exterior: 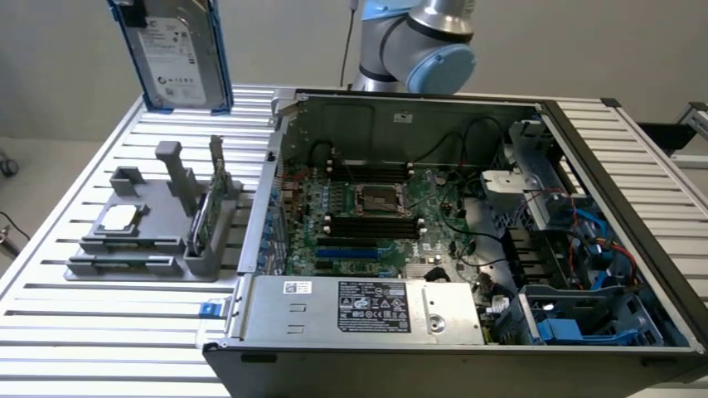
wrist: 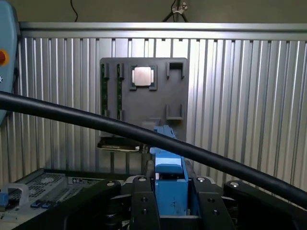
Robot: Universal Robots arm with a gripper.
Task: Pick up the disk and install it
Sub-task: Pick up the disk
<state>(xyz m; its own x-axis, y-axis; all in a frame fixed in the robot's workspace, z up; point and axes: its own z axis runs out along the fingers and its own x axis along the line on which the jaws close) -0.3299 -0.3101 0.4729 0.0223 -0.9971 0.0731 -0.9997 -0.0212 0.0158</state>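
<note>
The disk [exterior: 177,54], a silver-grey drive with a white label in a blue carrier, hangs upright in the air above the slatted table's far corner at the exterior view's left. It is well clear of the grey holder [exterior: 144,232]. In the wrist view my gripper [wrist: 170,201] is shut on the disk's blue carrier edge [wrist: 169,167], with a black finger [wrist: 144,203] on either side. The open computer case [exterior: 443,232] lies towards the exterior view's right of the disk.
The grey holder [wrist: 144,91] carries a small square silver chip [wrist: 143,76] and thin green cards [wrist: 103,88]. A black cable [wrist: 96,120] crosses the wrist view. The case's near corner has a bay with blue parts [exterior: 575,323]. The arm's joint [exterior: 426,41] stands behind the case.
</note>
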